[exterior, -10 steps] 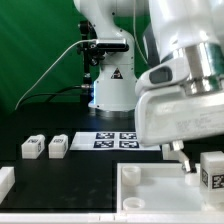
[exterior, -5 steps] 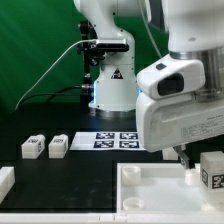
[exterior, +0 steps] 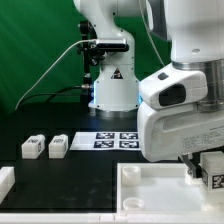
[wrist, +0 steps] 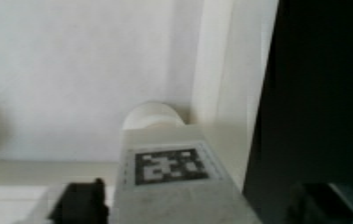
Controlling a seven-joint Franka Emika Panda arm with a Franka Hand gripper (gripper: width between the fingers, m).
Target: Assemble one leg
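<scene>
Subject leg point(exterior: 214, 170): located at the exterior view's far right, on or just above the white tray point(exterior: 150, 188) by its near right corner. Contact with the tray cannot be confirmed. The frame edge cuts off the leg's right side, and its left part and top show below the arm's white housing. A fragment of its square tag shows low on the visible face.

Wrist view: the leg point(wrist: 169, 160) runs up the centre, with its tag facing the camera but blurred. A rounded white form sits at its far end, possibly a tray socket; the focus is too soft to say. White tray surface lies beneath and to one side, and black table point(wrist: 324, 90) to the other.

Gripper point(wrist: 199, 205): spread, with one of the fingers point(wrist: 84, 200) on each side of the leg. Clear gaps show between both pads and the leg, so there is no grip. Only the fingertips are in frame, and in the exterior view one finger shows plainly below the housing.

Other items: two further legs point(exterior: 45, 147) lie side by side on the table at the exterior view's left, well apart from the tray. The marker board point(exterior: 117, 139) lies between them and the arm, partly covered by the housing. A white part point(exterior: 5, 182) at the lower left edge is cut off and cannot be identified.
</scene>
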